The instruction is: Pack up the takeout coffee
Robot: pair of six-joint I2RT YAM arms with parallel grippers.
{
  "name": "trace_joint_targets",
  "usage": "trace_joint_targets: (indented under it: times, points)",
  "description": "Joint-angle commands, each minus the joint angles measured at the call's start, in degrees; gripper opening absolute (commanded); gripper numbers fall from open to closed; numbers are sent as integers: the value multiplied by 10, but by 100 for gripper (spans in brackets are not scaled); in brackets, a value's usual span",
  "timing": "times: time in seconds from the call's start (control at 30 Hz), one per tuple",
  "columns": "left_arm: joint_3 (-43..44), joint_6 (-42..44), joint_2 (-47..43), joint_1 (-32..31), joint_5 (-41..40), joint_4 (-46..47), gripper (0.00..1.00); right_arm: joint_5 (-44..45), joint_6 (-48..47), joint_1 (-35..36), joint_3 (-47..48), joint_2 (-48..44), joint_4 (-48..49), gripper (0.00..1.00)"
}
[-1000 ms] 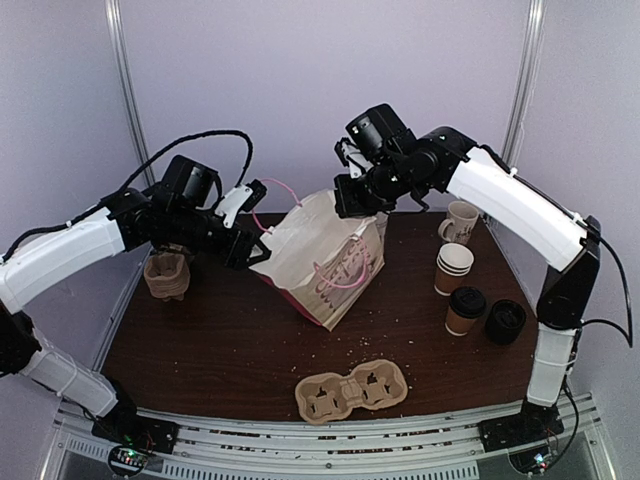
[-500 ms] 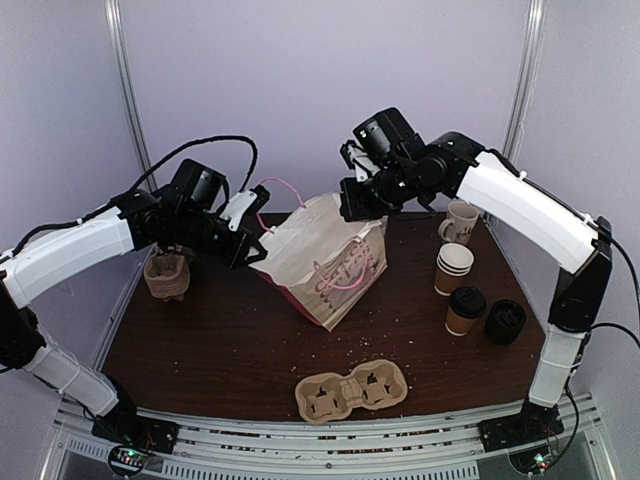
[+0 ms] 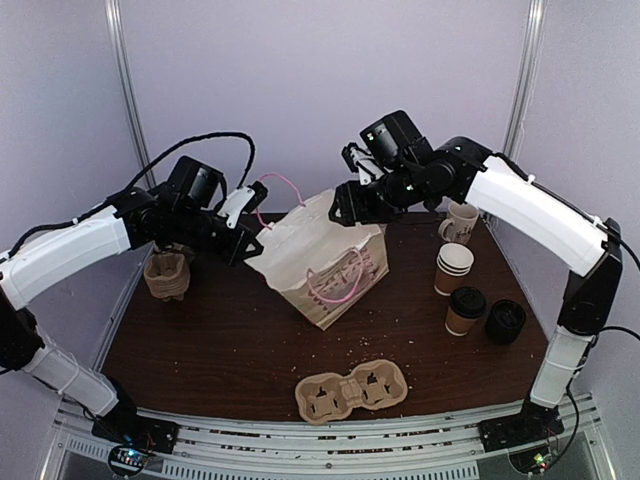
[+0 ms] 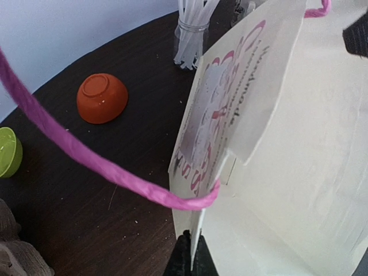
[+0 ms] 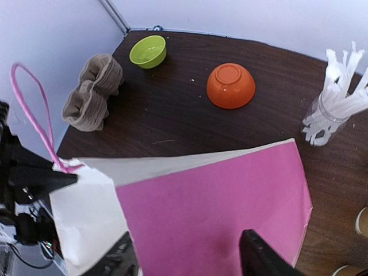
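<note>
Pulp cup carrier lies flat nearest the counter's front edge; the takeout coffee, lid on, stands upright at roughly 4 o'clock from the paper bag, well apart from it, with a black lid stack just beside it at 3 o'clock; left hand is pinched tight on the bag's 9 o'clock rim; right hand hangs over the 1 o'clock rim, fingers spread, not clamping anything.

You get even, soft light throughout; the pink handle blurs close to your left wrist lens.
</note>
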Motion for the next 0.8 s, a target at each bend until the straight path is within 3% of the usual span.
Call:
trace_joint_targets:
  times: [0.0, 0.2, 0.5, 0.77]
  points:
    - [42, -3, -35, -3, -56, 1, 0, -15, 0, 1, -25, -40, 22, 70]
    - [82, -2, -48, -4, -103, -53, 0, -25, -13, 1, -121, -121, 89, 82]
    - [79, -49, -77, -3, -129, -113, 0, -61, 5, 5, -375, -294, 136, 80]
    - [42, -122, -103, -3, -103, -104, 0, -44, 112, 111, -497, -249, 102, 75]
